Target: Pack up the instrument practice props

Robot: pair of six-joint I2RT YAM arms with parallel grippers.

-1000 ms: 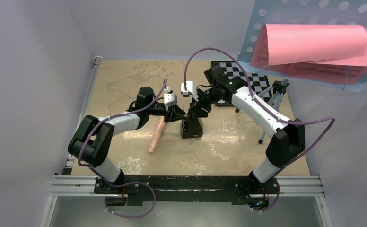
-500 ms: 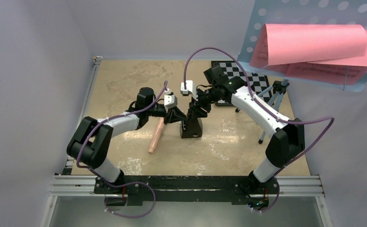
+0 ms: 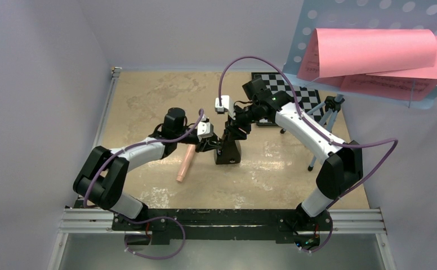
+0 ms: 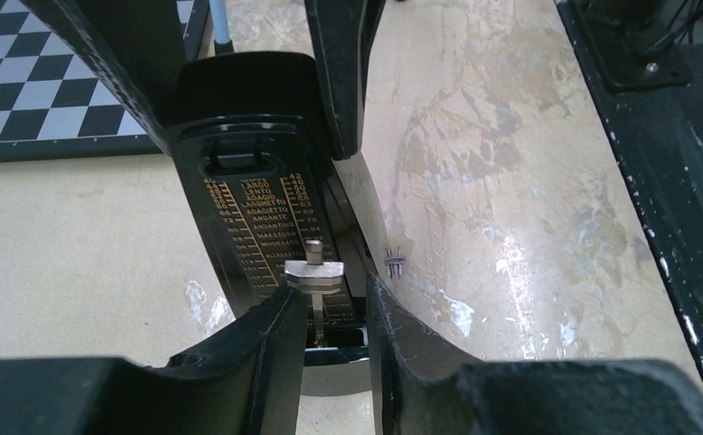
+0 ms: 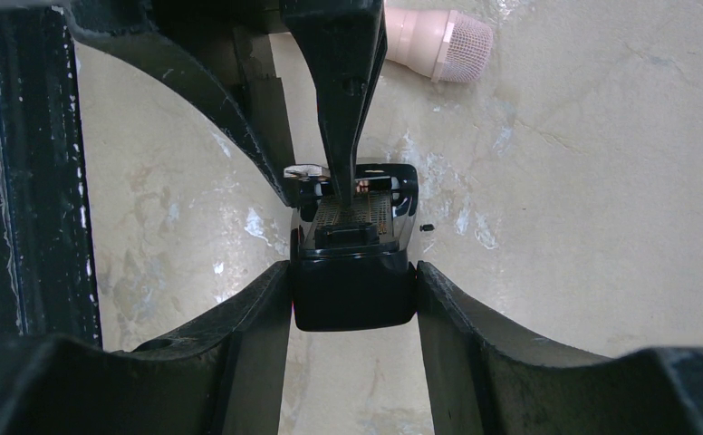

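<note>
One black metronome [image 3: 228, 152] stands upright: the right gripper [image 5: 352, 272] clamps its sides, the left gripper's [image 4: 330, 299] narrowly parted jaws flank its pendulum weight [image 4: 313, 272] — grip unclear.

White arms [image 3: 303, 126], black joints, looping purple cables [image 3: 244, 59]; black paint seemingly chipped.

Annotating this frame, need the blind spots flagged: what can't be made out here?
- left gripper: left wrist view, fingers flank the pendulum; contact unclear, their tips hide its base.
- music stand: top view, cut off by top and right edges.
- pink pages: top view, print too small to read.
- chessboard: top view, partly behind the right arm.
- microphone: right wrist view, only one end shows, rest behind a left finger.
</note>
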